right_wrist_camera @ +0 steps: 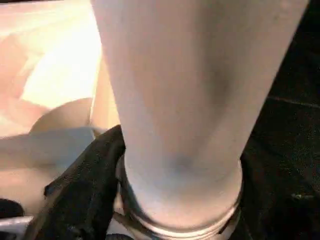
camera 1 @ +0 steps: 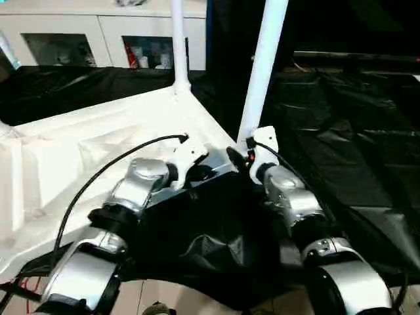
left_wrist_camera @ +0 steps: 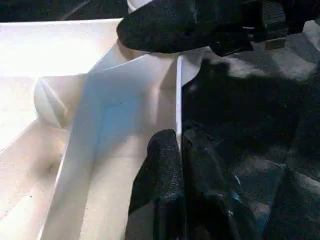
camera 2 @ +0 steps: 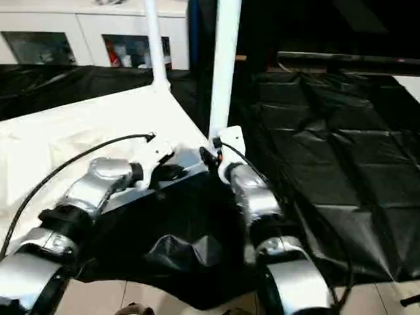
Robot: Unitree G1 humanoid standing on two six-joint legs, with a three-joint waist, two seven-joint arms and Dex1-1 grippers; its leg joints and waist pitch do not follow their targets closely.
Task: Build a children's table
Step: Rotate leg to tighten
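**Both grippers at the near corner of the upturned top**

The top (camera 1: 85,151) lies upside down on black sheeting (camera 2: 328,151), its ribbed underside facing up. All places below are given from its near corner socket, the one closest to the robot.

A leg (camera 1: 261,72) stands upright in that socket, rising out of the head views. In the right wrist view the same leg (right_wrist_camera: 190,90) is seen close up, with a ringed collar at its base where it meets the socket.

The right gripper (camera 1: 244,156) is at the foot of this leg, right at the socket. Its jaws stand fairly wide; a black finger lies beside the collar, but whether it actually clasps the leg cannot be told.

The left gripper (left_wrist_camera: 179,155) sits just beside the socket on the robot's left, at the top's near edge. Its fingers (left_wrist_camera: 160,180) are pressed together either side of the thin upright rim wall there, pinching it.

A second leg (camera 1: 178,42) stands upright in the corner socket beyond the near one, at the far end of the same side.

Past the top's far edge stands a white cabinet (camera 1: 98,33) with glass doors.
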